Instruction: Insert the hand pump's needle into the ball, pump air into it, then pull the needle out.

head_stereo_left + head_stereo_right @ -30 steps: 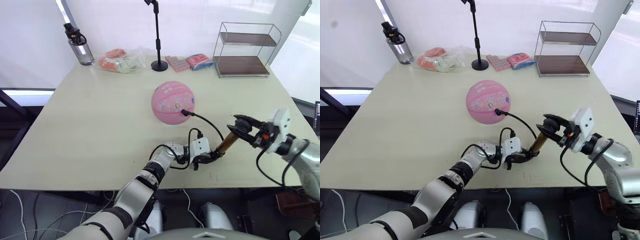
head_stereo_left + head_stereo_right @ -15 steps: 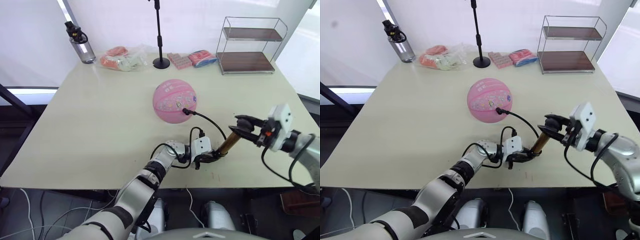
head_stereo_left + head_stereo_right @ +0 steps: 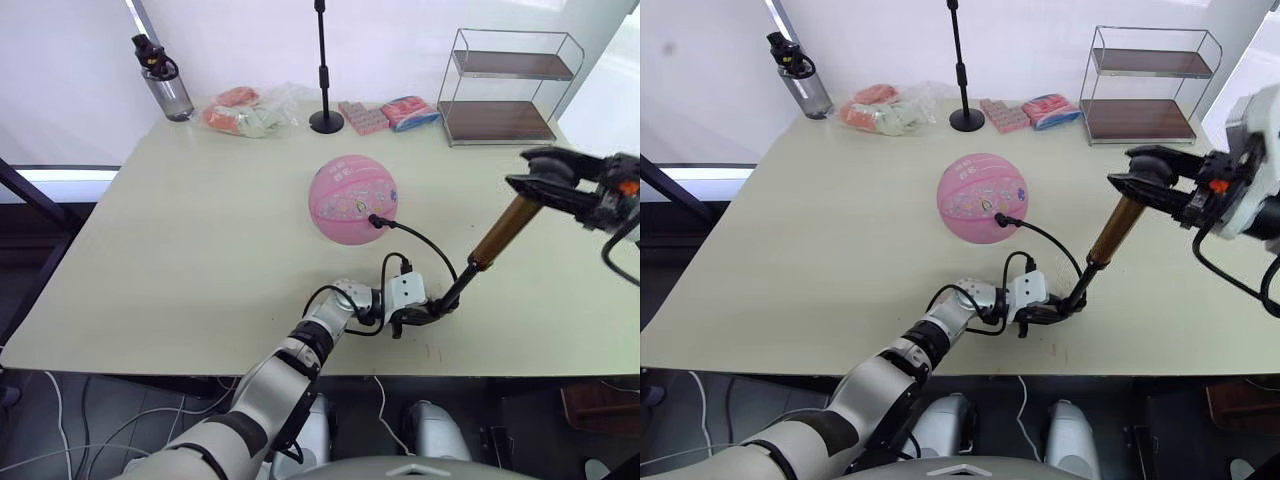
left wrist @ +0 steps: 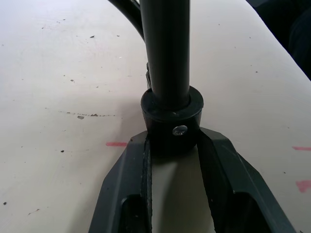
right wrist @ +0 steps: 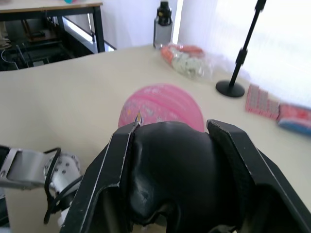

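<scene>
The round pink ball (image 3: pixel 352 199) rests mid-table. The needle's black fitting (image 3: pixel 373 220) is stuck in the ball's near right side, and a thin black hose (image 3: pixel 432 246) curves from it down to the hand pump's foot. My left gripper (image 3: pixel 426 309) is shut on that black foot collar (image 4: pixel 171 116) at the table's front edge. A thin black rod (image 3: pixel 456 289) slants up from the foot to the gold tube (image 3: pixel 499 235). Raised at the right, my right gripper (image 3: pixel 541 186) is shut on the pump's black handle (image 5: pixel 175 170).
Along the far edge stand a water bottle (image 3: pixel 164 86), a clear bag of packets (image 3: pixel 247 112), a black microphone stand (image 3: pixel 324 70), pink packets (image 3: pixel 385 114) and a two-tier wire shelf (image 3: pixel 510 86). The table's front edge runs just below my left gripper.
My right gripper has risen up and to the right with the handle, drawing the gold tube up and baring the black rod. The left gripper and the ball stayed put.
</scene>
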Motion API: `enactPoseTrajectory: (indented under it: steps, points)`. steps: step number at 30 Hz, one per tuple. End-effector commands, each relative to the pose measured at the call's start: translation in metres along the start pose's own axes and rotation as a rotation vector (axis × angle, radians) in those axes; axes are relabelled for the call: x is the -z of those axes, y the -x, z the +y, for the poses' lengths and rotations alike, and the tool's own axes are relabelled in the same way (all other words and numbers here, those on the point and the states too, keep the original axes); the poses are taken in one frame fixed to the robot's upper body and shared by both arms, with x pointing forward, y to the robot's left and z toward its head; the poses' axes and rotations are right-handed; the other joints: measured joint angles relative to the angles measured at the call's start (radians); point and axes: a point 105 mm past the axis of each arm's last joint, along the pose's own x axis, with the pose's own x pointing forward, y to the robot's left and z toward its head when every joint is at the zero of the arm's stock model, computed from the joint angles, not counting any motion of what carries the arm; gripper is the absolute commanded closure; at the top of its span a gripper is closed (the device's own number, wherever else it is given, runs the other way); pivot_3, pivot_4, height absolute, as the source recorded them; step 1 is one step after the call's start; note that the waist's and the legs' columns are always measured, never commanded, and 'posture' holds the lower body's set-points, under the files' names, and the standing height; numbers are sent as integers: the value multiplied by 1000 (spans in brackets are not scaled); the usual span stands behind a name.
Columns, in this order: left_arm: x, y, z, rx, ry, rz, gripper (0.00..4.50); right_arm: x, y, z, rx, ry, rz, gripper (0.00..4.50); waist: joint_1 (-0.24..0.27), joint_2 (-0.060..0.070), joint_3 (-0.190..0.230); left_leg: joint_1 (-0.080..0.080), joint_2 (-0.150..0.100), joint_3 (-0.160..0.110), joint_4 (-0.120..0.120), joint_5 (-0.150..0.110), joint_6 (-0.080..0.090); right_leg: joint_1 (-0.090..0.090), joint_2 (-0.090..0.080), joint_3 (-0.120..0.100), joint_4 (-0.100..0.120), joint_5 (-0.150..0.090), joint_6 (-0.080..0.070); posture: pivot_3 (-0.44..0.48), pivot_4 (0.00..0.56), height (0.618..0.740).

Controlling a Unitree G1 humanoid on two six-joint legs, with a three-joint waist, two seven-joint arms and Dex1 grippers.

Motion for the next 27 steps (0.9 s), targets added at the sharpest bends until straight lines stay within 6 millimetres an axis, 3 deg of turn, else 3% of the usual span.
enactPoseTrajectory:
  steps: [1, 12, 19, 24, 27]
  points:
    - [66, 10, -36, 83, 146, 225, 3467, -23, 10, 1, 53, 96, -80, 2714, 0, 0, 0, 0, 0, 0, 0, 0, 0, 0, 0, 0, 0, 0, 0, 0, 150, 731]
    - [67, 10, -36, 78, 145, 225, 3467, 98, -11, 15, 102, -22, 102, 2714, -10, -9, -14, 5, 2, 0, 0, 0, 0, 4, 1, 0, 0, -3, 4, 0, 150, 731]
    - [67, 10, -35, 71, 147, 225, 3467, 187, -13, 35, 128, -145, 219, 2714, -24, -14, -19, 15, 4, -1, -2, -3, -4, 13, 1, 0, 0, -3, 5, 0, 150, 731]
    - [66, 9, -35, 71, 147, 224, 3467, 220, -8, 39, 167, -171, 263, 2714, -25, -12, -22, 16, 4, -1, -2, -3, -5, 13, 1, 0, 0, -3, 5, 0, 150, 731]
    - [66, 10, -35, 72, 146, 224, 3467, 203, -14, 41, 137, -163, 200, 2714, -25, -14, -23, 16, 4, -1, -2, -3, -5, 14, 0, 0, 0, -3, 5, 0, 150, 731]
